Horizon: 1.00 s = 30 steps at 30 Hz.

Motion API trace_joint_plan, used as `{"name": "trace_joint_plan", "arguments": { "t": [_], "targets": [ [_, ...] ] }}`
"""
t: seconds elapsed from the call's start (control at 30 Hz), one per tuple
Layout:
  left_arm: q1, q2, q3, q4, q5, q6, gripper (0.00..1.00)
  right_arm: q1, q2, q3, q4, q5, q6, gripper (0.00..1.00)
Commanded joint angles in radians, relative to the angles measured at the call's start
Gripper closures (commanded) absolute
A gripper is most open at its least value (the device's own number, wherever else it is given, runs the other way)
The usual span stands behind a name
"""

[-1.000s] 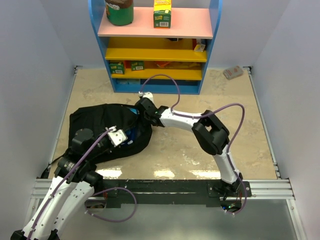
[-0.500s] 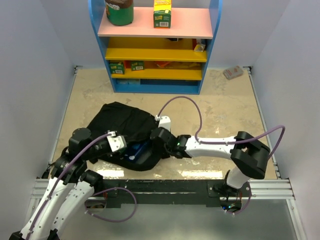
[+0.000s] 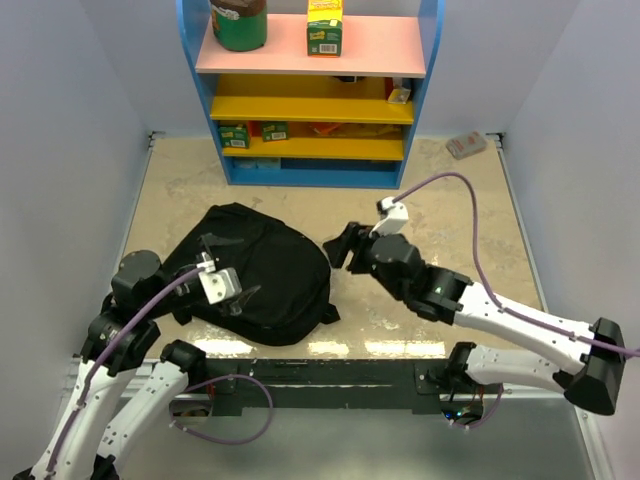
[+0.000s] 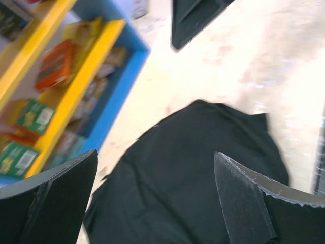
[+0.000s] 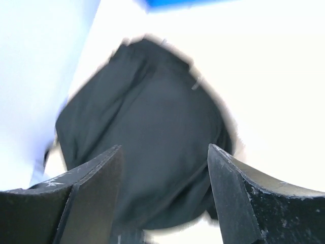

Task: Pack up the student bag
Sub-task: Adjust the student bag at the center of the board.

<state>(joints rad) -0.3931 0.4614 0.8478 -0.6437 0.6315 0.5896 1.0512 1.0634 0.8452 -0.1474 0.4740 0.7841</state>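
Bag (image 3: pixel 262 272) lies flat at 8 o'clock from table centre, a dark soft mound with a strap end trailing at its 4 o'clock edge. I can't find an open zip from any view.

Left claw (image 3: pixel 234 268) hangs over the bag's near-left part, spread wide, gripping nothing. Its wrist view shows only black fabric between the fingers (image 4: pixel 56 203).

Right claw (image 3: pixel 340 248) sits just off the bag's 3 o'clock edge, also spread and bare, pointed back at the bag (its camera frames nearly the whole mound).

My read: the two flank the bag so either can take the fabric from its own side. Whether they are poised to grip or standing off, I can't tell.

Table (image 3: pixel 450 220) is pale, marbled and glossy — glare streaks along the 6 o'clock edge, so likely slick under the fabric.

Shelf (image 3: pixel 310 100) stands at 12 o'clock, in blue, yellow and pink, with a jar (image 3: pixel 240 22) and a box (image 3: pixel 324 27) on top. A small packet (image 3: pixel 466 145) lies at 2 o'clock. Plain white walls (image 3: pixel 60 150) close in on three sides — little swing room.
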Motion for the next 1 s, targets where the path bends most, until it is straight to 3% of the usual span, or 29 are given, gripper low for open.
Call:
{"name": "trace_joint_plan", "arguments": {
  "t": [0.0,0.3,0.47,0.7,0.8,0.9,0.97],
  "targets": [
    [0.005,0.025,-0.053,0.182,-0.267,-0.062,0.0,-0.151,0.108,-0.029,0.066,-0.044,-0.074,0.31],
    [0.005,0.114,-0.194,0.303,-0.518,0.041,0.05,-0.174,0.559,0.14,0.238,-0.217,-0.126,0.34],
    [0.005,0.209,-0.219,0.225,-0.497,0.053,0.0,-0.178,0.587,0.094,0.393,-0.323,-0.126,0.34],
    [0.003,0.423,-0.227,0.2,-0.496,0.102,0.04,-0.24,0.684,0.107,0.485,-0.449,-0.114,0.38],
    [0.005,0.485,-0.233,0.231,-0.527,0.121,0.06,-0.253,0.753,0.172,0.467,-0.472,-0.124,0.45],
    [0.005,0.513,-0.246,0.277,-0.535,0.133,0.12,-0.269,0.796,0.21,0.457,-0.472,-0.131,0.58],
    [0.005,0.534,-0.251,0.291,-0.511,0.128,0.25,-0.284,0.805,0.224,0.43,-0.472,-0.126,0.82]
  ]
}}
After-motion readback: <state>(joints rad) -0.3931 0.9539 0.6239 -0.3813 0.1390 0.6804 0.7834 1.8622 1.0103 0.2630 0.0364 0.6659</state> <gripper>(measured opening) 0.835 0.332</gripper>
